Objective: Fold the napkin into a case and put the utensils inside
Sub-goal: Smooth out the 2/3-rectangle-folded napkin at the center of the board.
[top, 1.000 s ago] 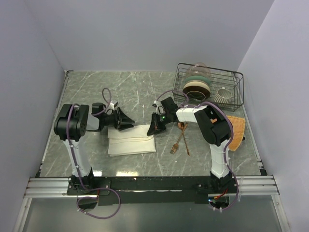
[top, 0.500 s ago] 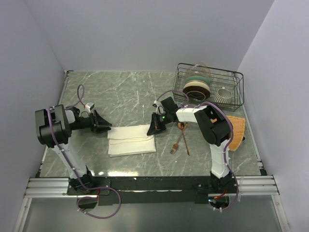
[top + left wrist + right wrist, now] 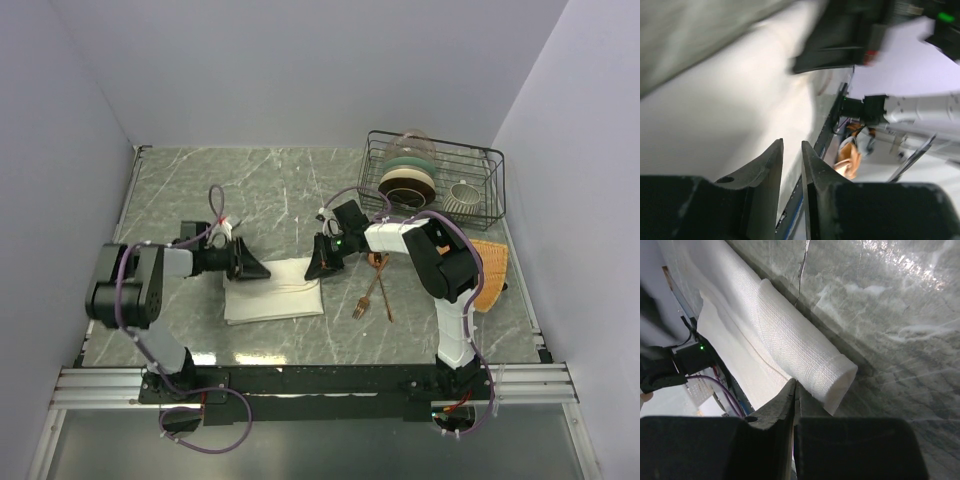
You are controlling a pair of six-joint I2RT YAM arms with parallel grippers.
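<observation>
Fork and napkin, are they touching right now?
Apart. The top view shows the fork lying to the right of the napkin, with a strip of bare table between its tines and the cloth's right edge.

my top camera looks down from high behind the rig. both wrist cameras hug the napkin (image 3: 272, 290), facing each other.

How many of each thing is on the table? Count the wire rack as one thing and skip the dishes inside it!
Napkin: 1
Fork: 1
Spoon: 1
Orange mat: 1
Wire rack: 1
Total: 5
</observation>
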